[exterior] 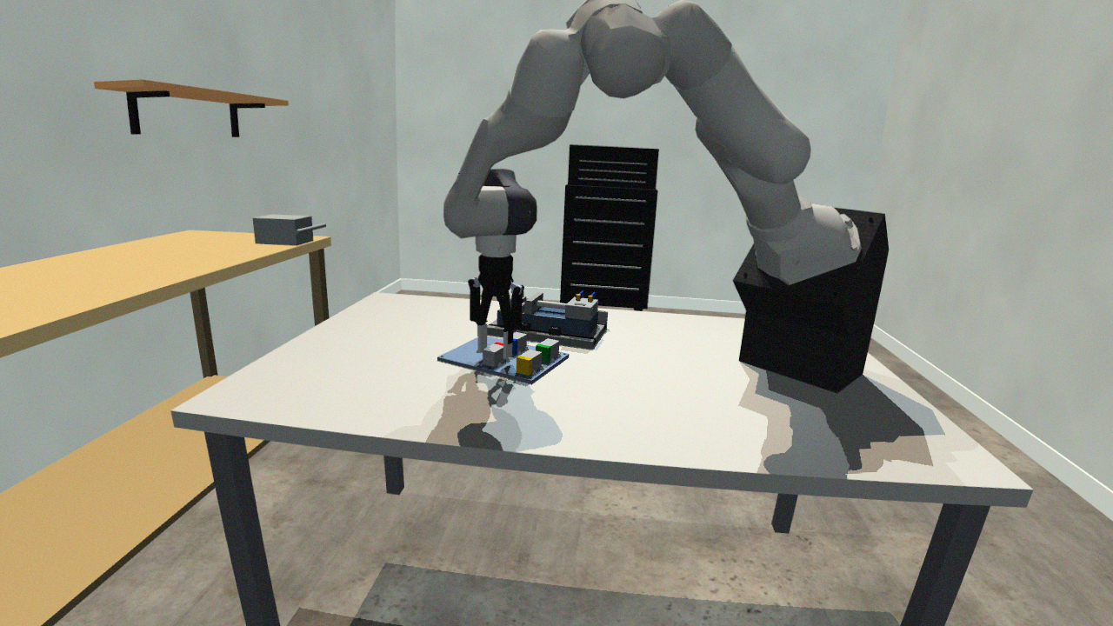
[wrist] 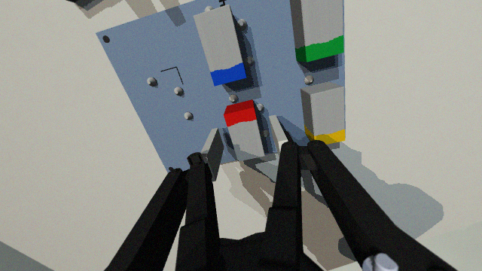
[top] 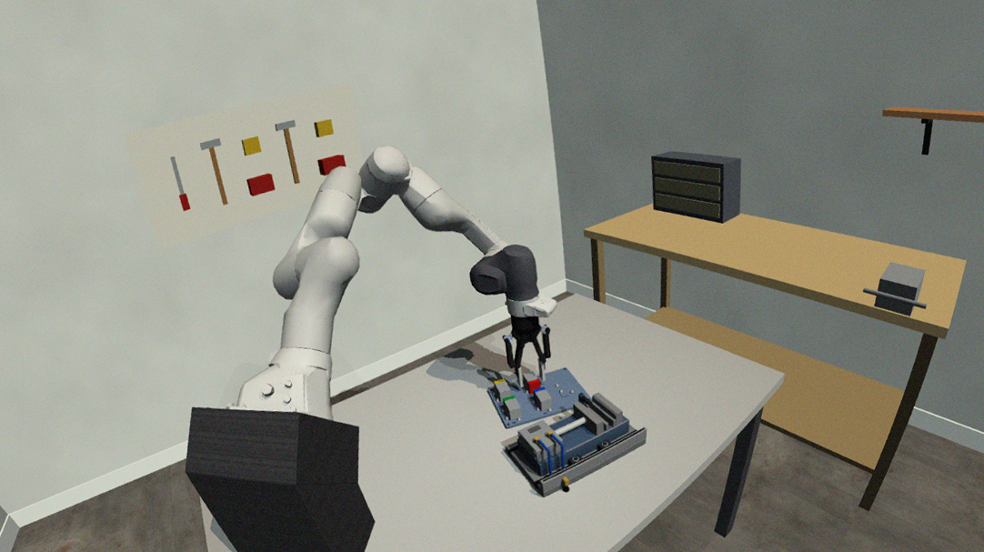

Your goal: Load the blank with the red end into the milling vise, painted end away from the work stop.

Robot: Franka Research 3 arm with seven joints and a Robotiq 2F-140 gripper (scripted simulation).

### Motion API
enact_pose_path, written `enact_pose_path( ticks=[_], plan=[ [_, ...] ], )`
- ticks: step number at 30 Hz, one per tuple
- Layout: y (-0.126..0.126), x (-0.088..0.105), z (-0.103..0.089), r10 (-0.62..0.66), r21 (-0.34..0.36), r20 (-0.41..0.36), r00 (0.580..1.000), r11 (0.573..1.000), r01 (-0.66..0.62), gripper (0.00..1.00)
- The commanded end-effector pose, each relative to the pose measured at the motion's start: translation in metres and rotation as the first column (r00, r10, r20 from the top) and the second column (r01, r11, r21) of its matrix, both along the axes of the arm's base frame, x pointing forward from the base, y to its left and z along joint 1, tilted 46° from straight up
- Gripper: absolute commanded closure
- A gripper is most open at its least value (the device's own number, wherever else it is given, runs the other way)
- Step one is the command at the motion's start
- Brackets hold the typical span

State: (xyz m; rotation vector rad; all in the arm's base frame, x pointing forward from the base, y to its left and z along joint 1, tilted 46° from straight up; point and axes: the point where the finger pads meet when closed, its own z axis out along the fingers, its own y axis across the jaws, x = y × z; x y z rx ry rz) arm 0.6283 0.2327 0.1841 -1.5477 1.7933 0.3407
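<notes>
Gripper: part-way open (top: 531,376) (exterior: 495,349) (wrist: 246,144), holding nothing; in the wrist view a finger stands on each long side of the red-ended block, with a gap at both sides.
Red-ended block: on the infeed plate (top: 527,414) (exterior: 465,354) (wrist: 139,53), unloaded (top: 534,385) (exterior: 493,356) (wrist: 246,132).
Handling: judged stiff, solid and not fragile; weight unknown. Smooth-looking faces might slip under a shallow or skewed grip.
Hold: across the long sides, near mid-length and square. Keep the fingers high on the block, since only its top part will clear the jaws once seated.
Pegs: small studs (wrist: 260,108) line one long side; the finger there has limited room. A straight lift is advised.
Blue-ended block: beyond the red end (top: 542,400) (exterior: 519,343) (wrist: 222,45), a peg between.
Yellow-ended block: across from the finger on the peg side (top: 501,390) (exterior: 528,362) (wrist: 325,109); avoid any sideways swing.
Plate edge: near the red-ended block's unpainted end; a push that way risks carrying it off.
Green-ended block: farther off, near the plate's side edge (top: 511,408) (exterior: 548,349) (wrist: 320,26).
Vise: beyond the plate (top: 617,426) (exterior: 552,320); approach from above, clear of the hoses (top: 557,449) and rod (top: 569,427).
</notes>
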Motion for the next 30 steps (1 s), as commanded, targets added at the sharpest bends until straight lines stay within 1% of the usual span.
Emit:
enact_pose_path(
  ticks=[1, 30],
  plan=[
    [-0.0029, -0.0007, 0.0008, 0.001, -0.003, 0.002, 1.0, 1.0, -0.001, 0.59],
    [-0.0064, -0.0021, 0.0024, 0.002, -0.004, 0.003, 1.0, 1.0, -0.002, 0.59]
  ],
)
